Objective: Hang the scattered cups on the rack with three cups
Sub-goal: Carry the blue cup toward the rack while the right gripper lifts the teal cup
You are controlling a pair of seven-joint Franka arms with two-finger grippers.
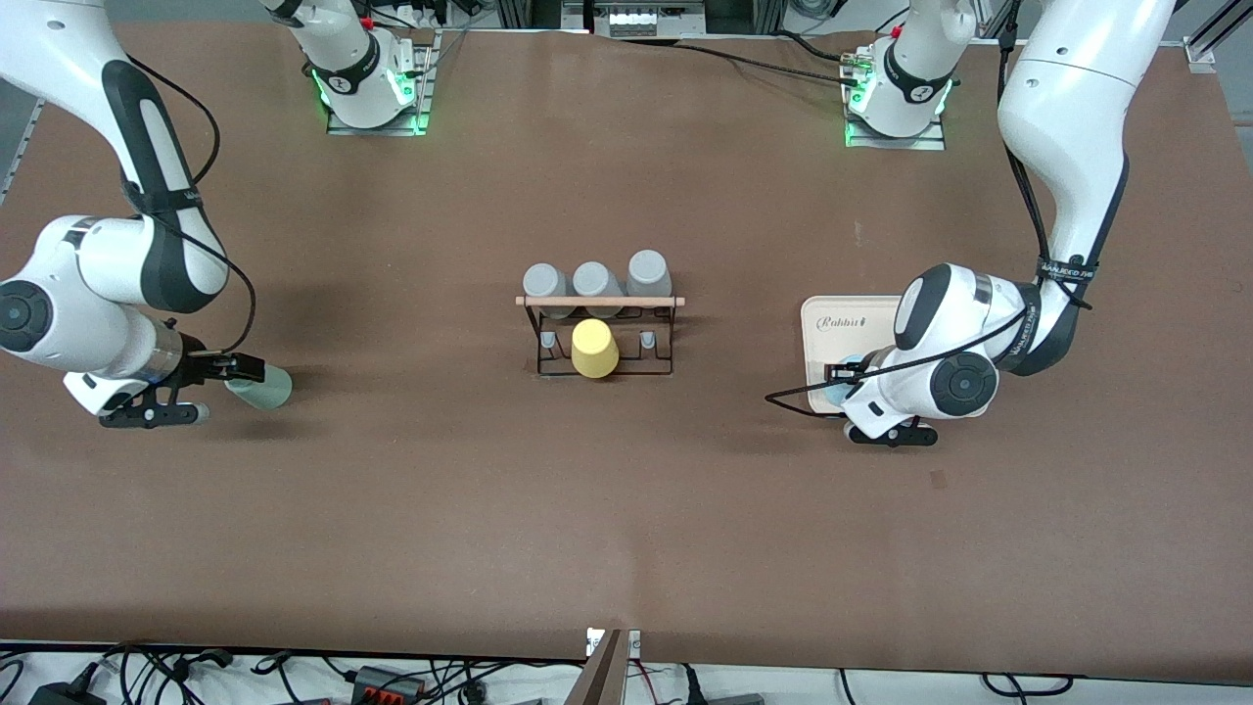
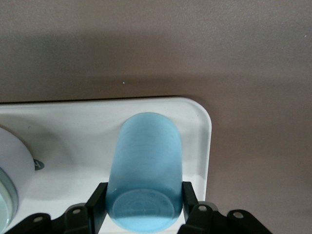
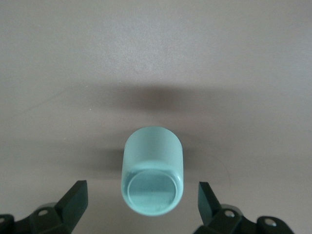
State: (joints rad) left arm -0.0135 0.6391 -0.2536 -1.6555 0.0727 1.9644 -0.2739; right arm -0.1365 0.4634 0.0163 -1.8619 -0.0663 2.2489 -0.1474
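A brown bench (image 1: 626, 509) holds a black wire rack (image 1: 601, 333) at its middle, with a wooden rod across the top. Three grey cups (image 1: 593, 285) and one yellow cup (image 1: 594, 350) sit on it.

Toward the right arm's end, the green cup (image 3: 153, 170) stands upright on the bench. The right claw (image 3: 144, 202) is above it, fingers apart and not touching it.

Toward the left arm's end, the blue cup (image 2: 145, 171) stands upright on a white tray (image 2: 73, 131). The left claw (image 2: 144, 204) is clamped on the blue cup, one finger pressed against each side.
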